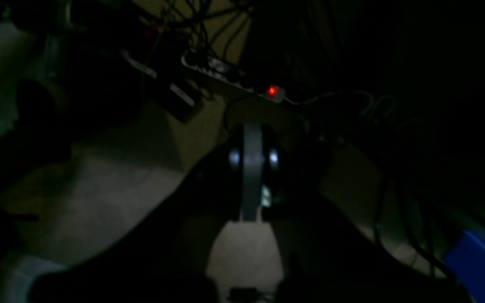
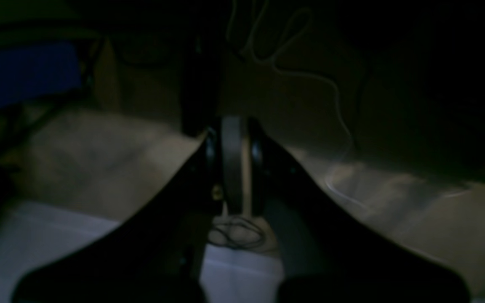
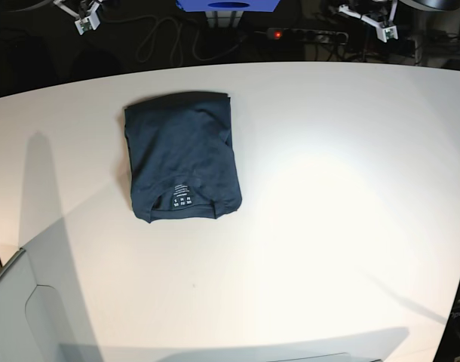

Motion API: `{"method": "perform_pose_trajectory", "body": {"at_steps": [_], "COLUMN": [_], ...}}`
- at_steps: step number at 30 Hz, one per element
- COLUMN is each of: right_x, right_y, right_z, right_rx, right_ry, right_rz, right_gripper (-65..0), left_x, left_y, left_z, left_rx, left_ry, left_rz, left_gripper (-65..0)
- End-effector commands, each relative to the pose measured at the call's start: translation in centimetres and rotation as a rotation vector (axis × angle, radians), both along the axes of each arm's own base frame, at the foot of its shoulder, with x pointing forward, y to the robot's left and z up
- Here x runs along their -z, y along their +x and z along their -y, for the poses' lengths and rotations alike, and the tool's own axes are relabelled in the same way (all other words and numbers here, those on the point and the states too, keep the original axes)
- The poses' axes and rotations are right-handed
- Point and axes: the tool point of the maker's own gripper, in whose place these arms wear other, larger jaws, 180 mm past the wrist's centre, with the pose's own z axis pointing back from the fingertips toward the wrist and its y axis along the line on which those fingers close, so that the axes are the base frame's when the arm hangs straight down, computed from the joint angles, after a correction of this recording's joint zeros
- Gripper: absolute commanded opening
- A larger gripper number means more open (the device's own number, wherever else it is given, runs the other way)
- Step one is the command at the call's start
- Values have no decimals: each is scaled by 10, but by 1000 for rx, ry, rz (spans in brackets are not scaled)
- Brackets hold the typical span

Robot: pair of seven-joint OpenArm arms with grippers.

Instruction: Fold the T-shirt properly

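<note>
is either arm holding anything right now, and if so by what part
Nothing is held. The left gripper and right gripper both have their jaws shut on nothing, off the table, while the folded T-shirt lies alone on the white table.

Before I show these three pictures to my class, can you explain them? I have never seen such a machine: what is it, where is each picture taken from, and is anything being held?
It is a robot with two arms. The bright picture looks down on a white table, where a dark blue T-shirt lies folded into a neat rectangle. The two dark pictures come from cameras on the wrists. One shows the left hand, the other the right hand. Both hands are shut and hold nothing. They point at dim floor with cables and a power strip, away from the shirt.
</note>
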Motion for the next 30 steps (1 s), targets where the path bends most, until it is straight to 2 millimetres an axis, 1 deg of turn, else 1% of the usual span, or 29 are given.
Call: {"method": "perform_pose_trajectory", "body": {"at_steps": [1, 2, 4, 5, 6, 7, 9, 13, 16, 19, 22, 24, 26, 28, 30], "right_x": [0, 5, 15, 21, 26, 30, 42, 66, 84, 104, 129, 145, 155, 161, 164], "right_y": [-5, -9, -9, -13, -16, -15, -19, -23, -25, -33, -43, -50, -57, -64, -65], "right_z": [-1, -3, -12, -17, -20, -20, -27, -38, -42, -44, -30, -21, -13, 1, 4], "right_rx": [6, 23, 35, 38, 46, 46, 48, 70, 104, 155, 254, 296, 296, 260, 203], "right_ry": [21, 36, 71, 92, 107, 114, 146, 213, 254, 275, 179, 84, -23, -163, -287], "right_rz": [5, 3, 4, -7, -17, -21, -42, -59, -64, -83, -94, -90, -83, -71, -53], "right_gripper": [-650, -650, -650, -650, -650, -650, -650, -650, -650, -650, -650, -650, -650, -650, -650], "left_x": [1, 6, 16, 22, 27, 33, 47, 78, 100, 117, 128, 133, 137, 138, 139], "left_y": [-6, -10, -21, -24, -22, -22, -31, -44, -56, -67, -72, -77, -76, -78, -78], "left_z": [0, 5, 10, 14, 17, 18, 19, 20, 26, 40, 51, 67, 76, 80, 89], "left_rx": [28, 47, 81, 96, 106, 112, 104, 93, 127, 200, 288, 324, 334, 332, 328], "left_ry": [2, -7, -19, -26, -33, -36, -39, -45, -56, -71, -66, -82, -90, -96, -109], "left_rz": [-9, -16, -43, -50, -47, -50, -80, -151, -223, -284, -302, -308, -308, -314, -313], "left_gripper": [-650, -650, -650, -650, -650, -650, -650, -650, -650, -650, -650, -650, -650, -650, -650]}}
